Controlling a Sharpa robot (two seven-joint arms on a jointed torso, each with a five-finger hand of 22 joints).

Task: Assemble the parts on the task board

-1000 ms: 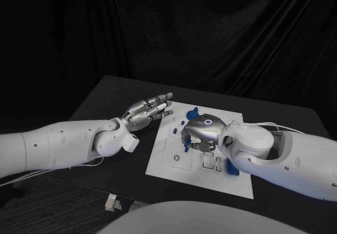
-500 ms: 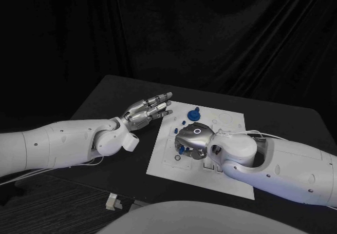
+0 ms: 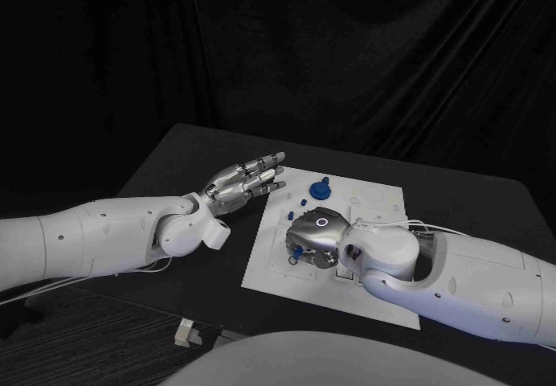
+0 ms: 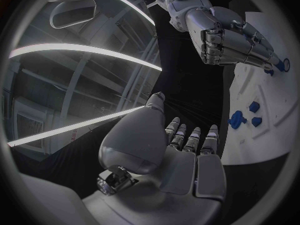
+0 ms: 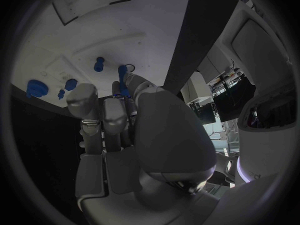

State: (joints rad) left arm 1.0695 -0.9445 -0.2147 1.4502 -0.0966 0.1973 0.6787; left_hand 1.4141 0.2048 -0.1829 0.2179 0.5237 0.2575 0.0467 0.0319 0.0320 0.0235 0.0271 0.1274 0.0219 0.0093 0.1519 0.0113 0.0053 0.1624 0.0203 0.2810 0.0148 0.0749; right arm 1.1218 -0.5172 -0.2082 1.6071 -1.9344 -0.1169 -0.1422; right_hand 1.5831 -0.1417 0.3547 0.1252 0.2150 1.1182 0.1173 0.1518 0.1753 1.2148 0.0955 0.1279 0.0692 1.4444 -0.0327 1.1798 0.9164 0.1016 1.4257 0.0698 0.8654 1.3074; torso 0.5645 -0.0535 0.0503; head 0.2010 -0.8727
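The white task board (image 3: 290,283) lies in the middle of the black table. My right hand (image 3: 315,235) hovers low over the board's middle, fingers curled downward, pinching a small blue part (image 5: 123,78) at its fingertips; the same blue part (image 4: 284,65) shows at those fingertips in the left wrist view. My left hand (image 3: 246,183) is held open with its fingers straight, just off the board's left edge, holding nothing. A larger blue knob-like part (image 3: 321,190) and a smaller blue part (image 3: 300,201) stand on the far part of the board.
More blue parts (image 5: 36,87) sit on the board near the right hand's fingers. The right forearm (image 3: 464,273) covers part of the board's right edge. A small white object (image 3: 183,332) lies by the table's near left corner.
My right hand has moved nearer and to the left over the board and dropped lower, with the blue part in its fingers. The left hand has stayed still.
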